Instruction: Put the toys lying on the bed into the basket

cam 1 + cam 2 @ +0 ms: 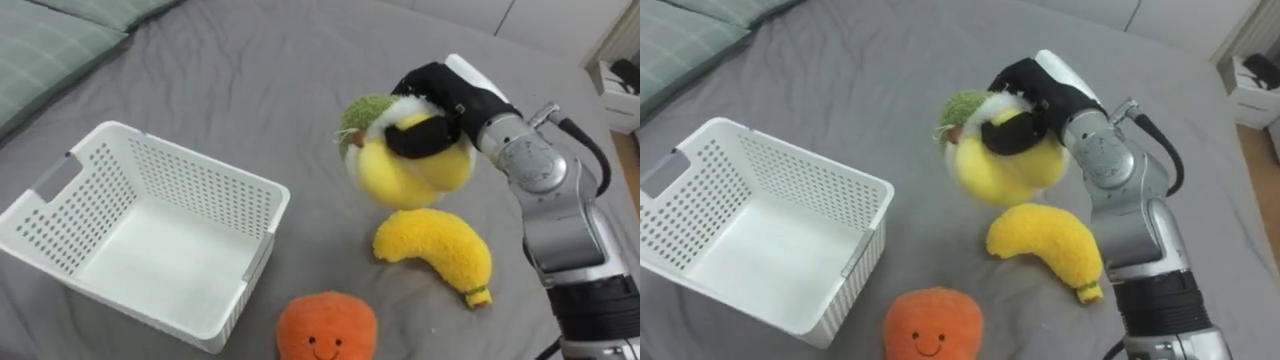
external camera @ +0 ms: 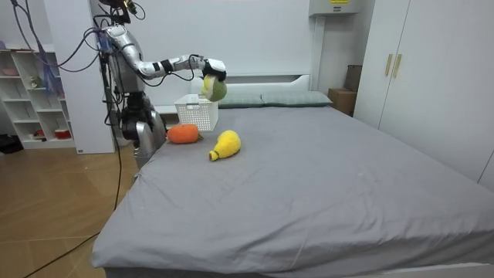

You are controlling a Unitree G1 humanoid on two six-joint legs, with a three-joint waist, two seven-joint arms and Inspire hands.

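My right hand (image 1: 432, 128) (image 1: 1020, 118) is shut on a round yellow plush toy with a green top (image 1: 405, 160) (image 1: 992, 160) and holds it lifted above the grey bed (image 1: 300, 90). Right below it a yellow plush banana (image 1: 435, 252) (image 1: 1045, 245) lies on the bed. An orange plush toy with a smiling face (image 1: 325, 328) (image 1: 932, 325) rests near the front edge. The white perforated basket (image 1: 230, 195) (image 1: 840, 180) stands to the left and holds nothing. In the room view I stand at the bedside with the right hand (image 2: 208, 66) stretched out holding the yellow-green toy (image 2: 214, 87) over the bed.
Green-grey pillows (image 1: 50, 40) lie at the far left of the bed. A white bedside shelf (image 1: 615, 90) stands beyond the bed's right edge. In the room view a white shelf unit (image 2: 35, 96) and wardrobe (image 2: 401, 69) line the walls.
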